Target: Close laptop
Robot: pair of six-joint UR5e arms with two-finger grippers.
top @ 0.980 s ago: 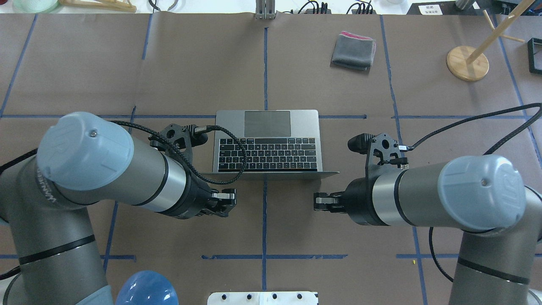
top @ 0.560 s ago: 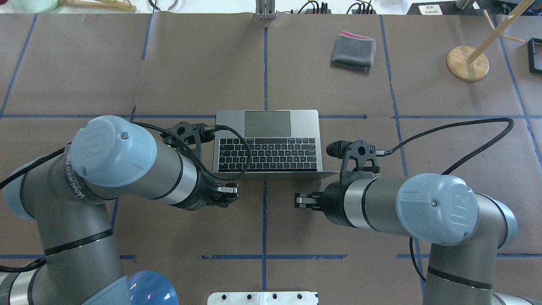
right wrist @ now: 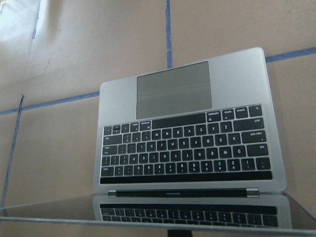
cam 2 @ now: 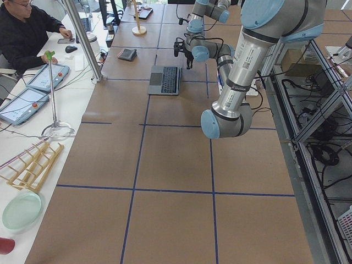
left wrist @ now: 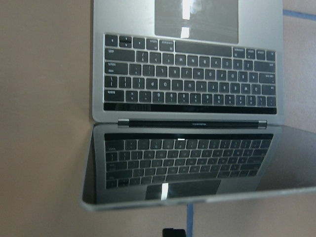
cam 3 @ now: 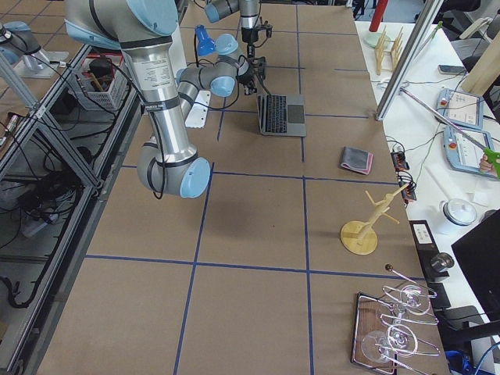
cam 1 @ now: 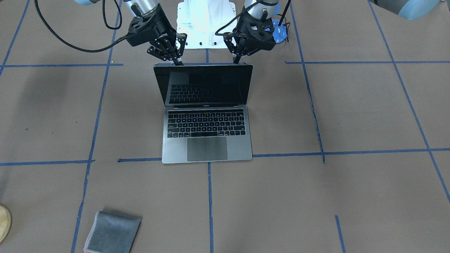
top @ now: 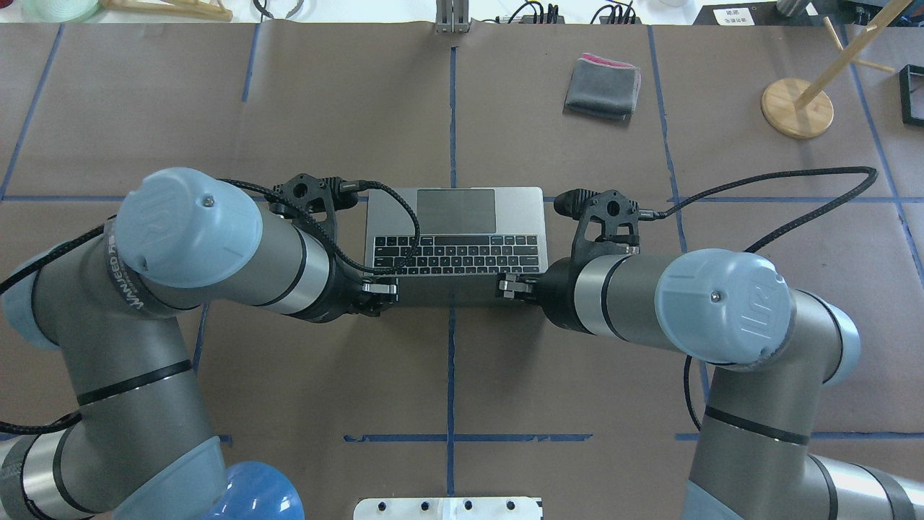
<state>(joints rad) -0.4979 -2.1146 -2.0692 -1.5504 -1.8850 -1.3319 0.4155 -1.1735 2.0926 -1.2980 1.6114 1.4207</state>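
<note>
The left end effector (cam 1: 235, 60) and right end effector (cam 1: 177, 61), apparently clenched and empty, sit behind the laptop (cam 1: 206, 123) lid's top edge, ready to push it shut

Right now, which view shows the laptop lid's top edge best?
Exterior front-facing: the top edge of the laptop runs unobstructed, with the right gripper and left gripper close by it. Overhead shows it as a thin line between the wrists. The wrist views show it close up but skewed. In the side views it is tiny.
</note>
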